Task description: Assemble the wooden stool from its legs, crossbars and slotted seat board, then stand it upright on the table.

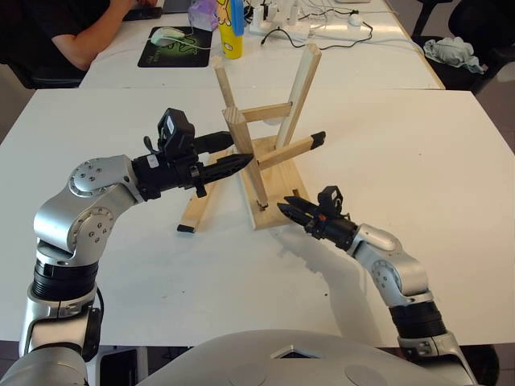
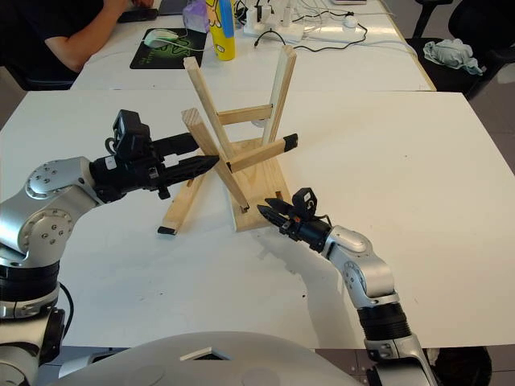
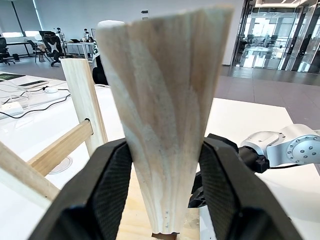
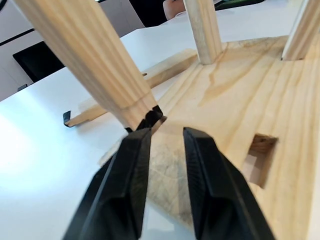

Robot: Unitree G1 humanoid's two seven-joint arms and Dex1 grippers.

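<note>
Stool [image 1: 283, 151] inverted, legs up; left end effector [image 1: 240, 151] clamps leg [image 1: 259, 189], right end effector [image 1: 288, 207] seemingly apart.

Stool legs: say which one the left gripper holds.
The near leaning leg, clamped by the left gripper; the two taller far legs stand untouched.

Open-plan office, a white table [image 1: 451, 161] that stood against a second desk [image 1: 362, 68], there a computer mouse [image 1: 166, 34] on a black mouse pad [image 1: 181, 52], a power strip [image 1: 278, 24] with trailing cables [image 1: 346, 32], swivel chairs [image 3: 52, 42] at distant desks, tall glass partition walls [image 3: 270, 35] that lined a wide grey floor.
</note>
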